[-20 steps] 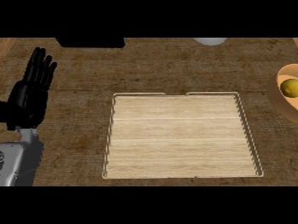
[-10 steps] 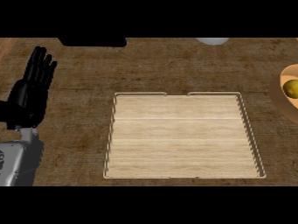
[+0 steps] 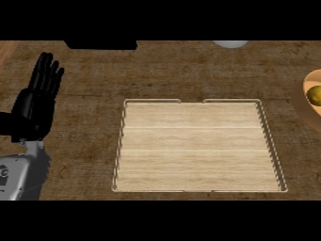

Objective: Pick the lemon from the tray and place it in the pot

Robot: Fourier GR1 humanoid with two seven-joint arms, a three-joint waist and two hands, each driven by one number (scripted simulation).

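In the head view, a dark brown wood-grain tabletop [image 3: 190, 70] is seen filling the frame, with a lighter plank strip at the far left edge. A pale wooden tray [image 3: 197, 146] with a thin raised rim is laid flat at the centre and lower centre of the frame, and nothing is seen on its boards. The lemon [image 3: 320, 95] is found at the right edge, resting inside an orange bowl-like vessel [image 3: 308, 113] that is cut off by the frame, well apart from the tray. At the top edge a black object [image 3: 101, 44] is partly shown at upper left, and a pale rounded object [image 3: 230, 44] at upper centre. The left robot hand [image 3: 37, 101] is held at the left side of the frame, fingers straight and pointing up, close together and holding nothing, well clear of the tray's left rim. Bare tabletop lies between this robot hand and the tray, and also between the tray and the top edge. The right robot hand is not shown.
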